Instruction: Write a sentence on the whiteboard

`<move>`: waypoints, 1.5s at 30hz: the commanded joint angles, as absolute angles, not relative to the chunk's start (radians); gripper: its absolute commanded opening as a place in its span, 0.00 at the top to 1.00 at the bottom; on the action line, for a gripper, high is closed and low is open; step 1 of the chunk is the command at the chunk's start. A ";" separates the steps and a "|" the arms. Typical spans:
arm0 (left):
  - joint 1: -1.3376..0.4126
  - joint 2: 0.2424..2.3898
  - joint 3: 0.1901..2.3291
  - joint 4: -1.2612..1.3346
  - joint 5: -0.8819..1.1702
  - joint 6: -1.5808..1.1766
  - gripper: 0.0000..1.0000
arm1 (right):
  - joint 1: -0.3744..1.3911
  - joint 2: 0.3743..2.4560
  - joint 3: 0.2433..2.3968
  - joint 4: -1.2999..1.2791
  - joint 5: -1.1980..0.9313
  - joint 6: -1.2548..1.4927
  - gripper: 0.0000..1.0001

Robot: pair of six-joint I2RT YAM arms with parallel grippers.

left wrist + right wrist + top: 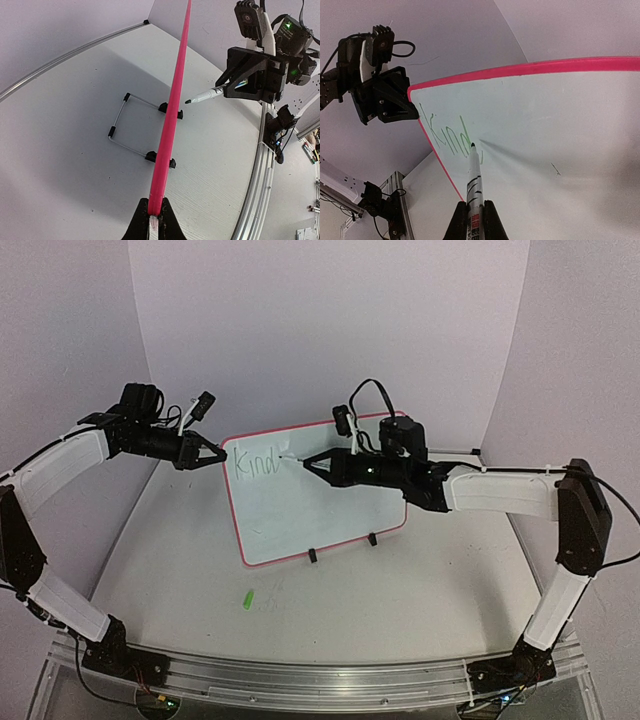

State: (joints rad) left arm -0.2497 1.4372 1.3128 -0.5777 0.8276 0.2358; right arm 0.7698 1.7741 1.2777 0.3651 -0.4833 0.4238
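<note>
The whiteboard point(310, 505) with its pink-red rim stands tilted on a wire stand point(131, 124) mid-table. Green writing point(253, 464) near its top left reads "Kind" with one more short stroke begun; it also shows in the right wrist view point(445, 135). My left gripper point(212, 453) is shut on the board's top left rim point(170, 120), seen edge-on in the left wrist view. My right gripper point(312, 463) is shut on a white marker point(474, 185), its dark tip at the board surface just right of the "d". The marker also shows in the left wrist view point(205, 95).
A small green marker cap point(247, 598) lies on the table in front of the board. Purple walls close in the back and sides. A metal rail point(320, 675) runs along the near edge. A small dark mark point(555, 169) sits on the board's right part.
</note>
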 commanded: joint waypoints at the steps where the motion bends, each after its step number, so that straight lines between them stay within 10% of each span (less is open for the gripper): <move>1: -0.249 1.391 1.321 -0.541 0.860 0.240 1.00 | 0.767 1.781 1.326 0.377 -0.527 0.418 1.00; 45: -0.249 1.393 1.321 -0.541 0.861 0.242 1.00 | 0.767 1.803 1.301 0.432 -0.429 0.460 1.00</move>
State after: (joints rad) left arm -0.2493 1.4372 1.3125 -0.5781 0.8268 0.2352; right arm 0.7712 1.8065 1.2562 0.3521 -0.4770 0.4471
